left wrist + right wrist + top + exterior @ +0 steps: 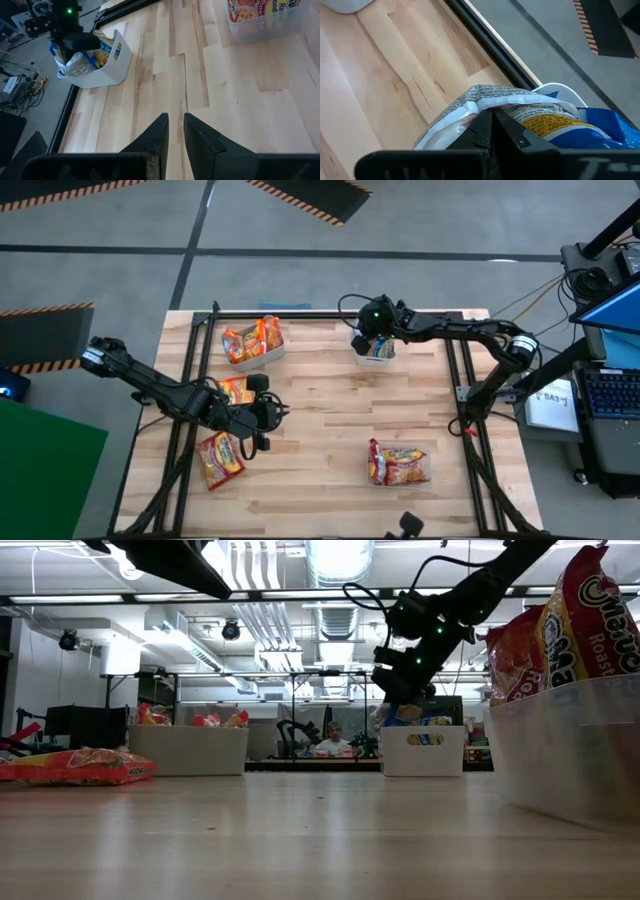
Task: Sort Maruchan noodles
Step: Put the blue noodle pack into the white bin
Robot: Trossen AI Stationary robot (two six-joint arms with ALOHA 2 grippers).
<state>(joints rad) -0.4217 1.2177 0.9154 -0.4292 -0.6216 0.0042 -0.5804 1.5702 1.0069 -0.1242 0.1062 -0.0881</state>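
While the right gripper (377, 340) hangs over a small white bin (375, 353) at the far side of the wooden counter (330, 420), its fingers are pinched together on the edge of a blue-and-yellow noodle packet (555, 122) in that bin. The left gripper (272, 418) hovers high near the counter's left side, fingers nearly together and holding nothing. Orange packets (252, 340) fill a far-left bin, red ones (400, 464) a near-right bin, and two more packets (221, 457) lie loose by the left arm.
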